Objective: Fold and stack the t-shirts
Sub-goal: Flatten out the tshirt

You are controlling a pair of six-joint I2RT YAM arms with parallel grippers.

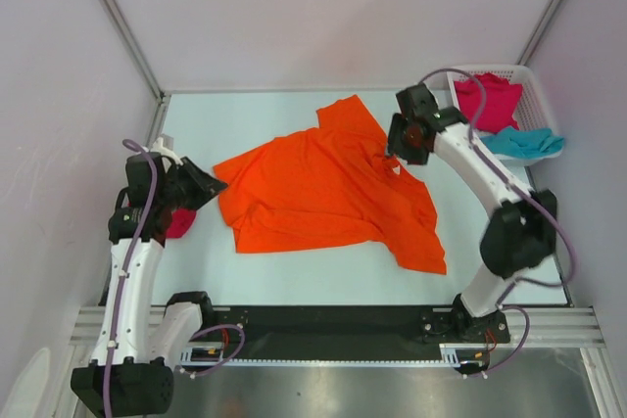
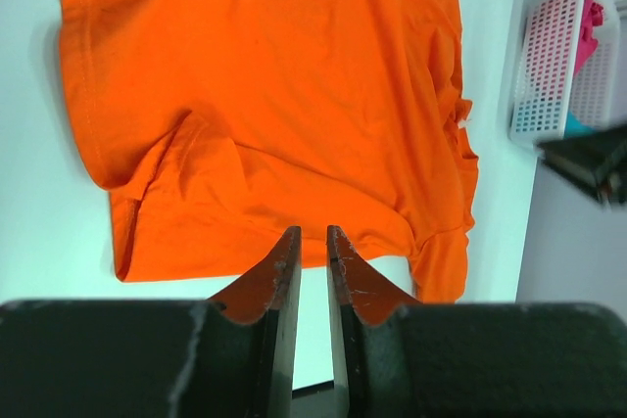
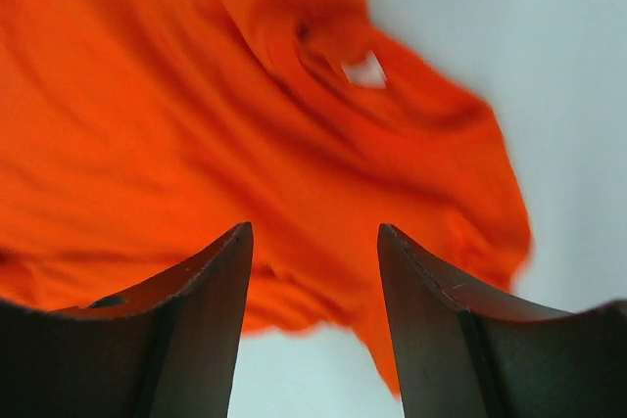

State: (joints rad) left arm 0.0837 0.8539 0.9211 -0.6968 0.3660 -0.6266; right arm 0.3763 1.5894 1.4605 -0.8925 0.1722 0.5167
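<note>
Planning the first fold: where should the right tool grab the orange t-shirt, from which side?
Probably the far sleeve of the orange t-shirt: it lies flat, jutting clear of the body toward the back edge. Come from above on the right, where the open right tool hovers; the near sleeve looks bunched.

An orange t-shirt (image 1: pixel 328 193) lies rumpled mid-desk (image 1: pixel 245 115), the right claw (image 1: pixel 394 149) over its right edge and the left claw (image 1: pixel 214 183) just left of it. The far-right white basket (image 1: pixel 537 85) holds a magenta shirt (image 1: pixel 485 100) and a teal shirt (image 1: pixel 524 142).
</note>
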